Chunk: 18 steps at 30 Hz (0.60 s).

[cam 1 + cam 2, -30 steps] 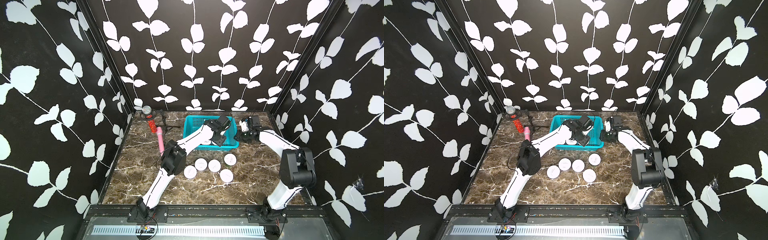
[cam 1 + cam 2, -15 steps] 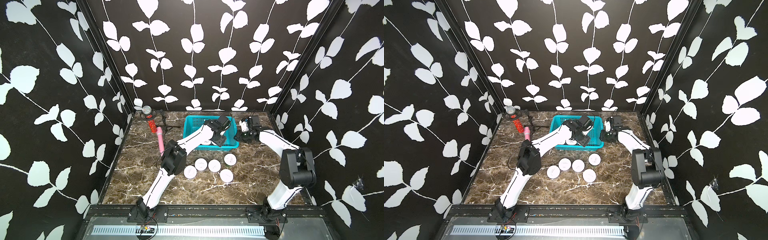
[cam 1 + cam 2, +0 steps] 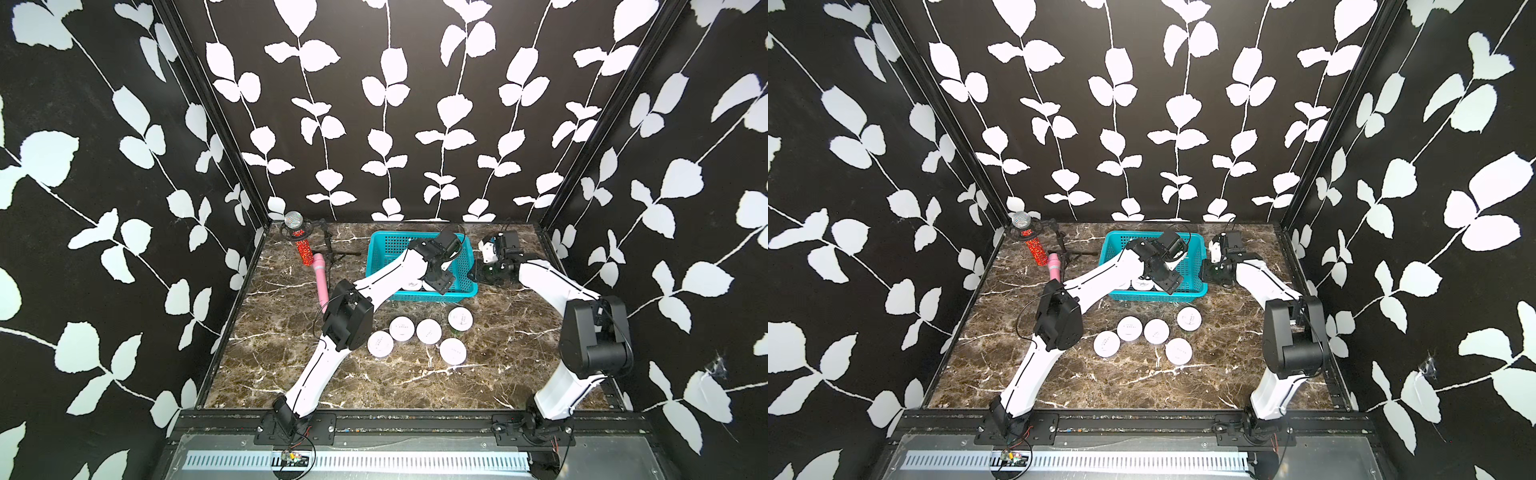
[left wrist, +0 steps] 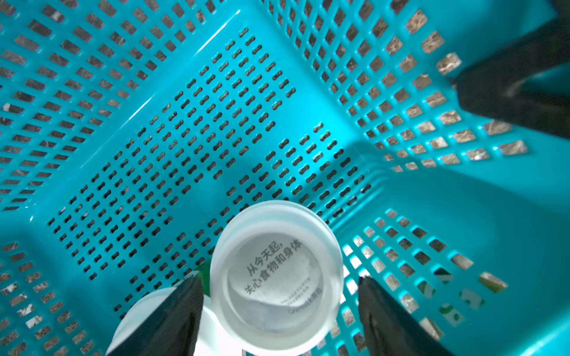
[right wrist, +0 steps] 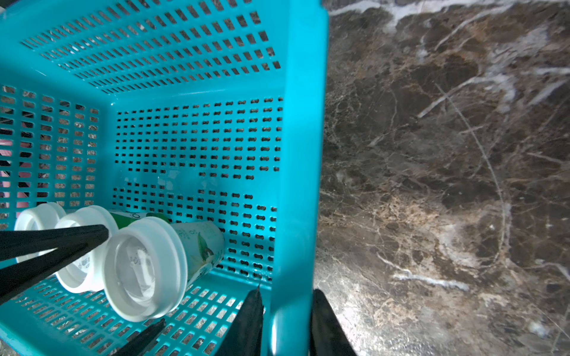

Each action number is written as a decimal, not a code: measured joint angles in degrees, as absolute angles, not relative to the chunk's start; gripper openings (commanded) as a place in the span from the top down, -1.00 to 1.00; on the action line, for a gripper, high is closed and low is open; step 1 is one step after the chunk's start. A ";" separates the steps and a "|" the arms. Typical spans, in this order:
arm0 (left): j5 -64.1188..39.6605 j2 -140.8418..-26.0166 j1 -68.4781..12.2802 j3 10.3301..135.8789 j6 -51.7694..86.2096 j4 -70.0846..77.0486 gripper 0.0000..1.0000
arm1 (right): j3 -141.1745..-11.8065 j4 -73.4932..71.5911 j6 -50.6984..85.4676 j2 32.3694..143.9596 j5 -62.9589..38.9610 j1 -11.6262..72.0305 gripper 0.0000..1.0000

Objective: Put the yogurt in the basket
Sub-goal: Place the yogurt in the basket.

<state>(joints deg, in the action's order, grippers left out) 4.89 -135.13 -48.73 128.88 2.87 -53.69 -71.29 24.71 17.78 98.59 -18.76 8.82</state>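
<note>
Left wrist view: the left gripper point(image 4: 279, 280) has just spread its fingers point(image 4: 172, 320), now clear on either side of the yogurt cup point(image 4: 276, 277) low in the frame, inside the basket point(image 4: 185, 108). I'd call that cup delivered; three lie inside, five cups point(image 3: 428, 330) wait on the table point(image 3: 266, 332), lower centre of a top view. Right wrist view, lower left: the cup lies on its side, long axis from lid at lower left to base at upper right. Bottom centre, the right gripper point(image 5: 287, 289) is clamped on the basket wall.
</note>
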 measured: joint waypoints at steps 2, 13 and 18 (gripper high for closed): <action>4.84 -135.04 -48.73 128.90 2.79 -53.63 -0.61 | -71.29 24.73 17.67 97.97 -18.55 8.82 0.29; 4.73 -116.97 -48.60 108.95 4.89 -42.09 -0.69 | -71.35 27.07 15.31 94.08 -15.92 8.91 -0.23; 3.86 -105.82 -47.16 99.72 7.55 -36.29 -0.68 | -71.31 28.34 13.67 87.94 -15.00 9.04 -0.34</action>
<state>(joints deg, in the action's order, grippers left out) 3.86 -105.82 -47.16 99.72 7.55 -36.29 -71.31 28.34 13.67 87.94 -15.00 9.04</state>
